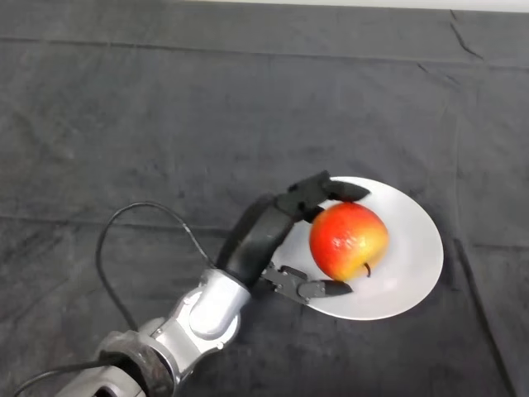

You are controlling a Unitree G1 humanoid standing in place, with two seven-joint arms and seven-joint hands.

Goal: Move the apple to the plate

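A red and yellow apple (348,240) lies on the white plate (413,248), on its left half, stem towards the front. My left hand (263,236) reaches in from the lower left and sits at the plate's left rim. Its fingers (331,190) bend around the far side of the apple. The thumb (318,289) stretches along the near side. The apple sits in the gap between them, touching both. The hand has closed on the apple.
The table is covered by a dark grey cloth (165,124) with a few creases. The table's far edge runs along the top of the view. My silver-grey forearm (198,318) crosses the lower left.
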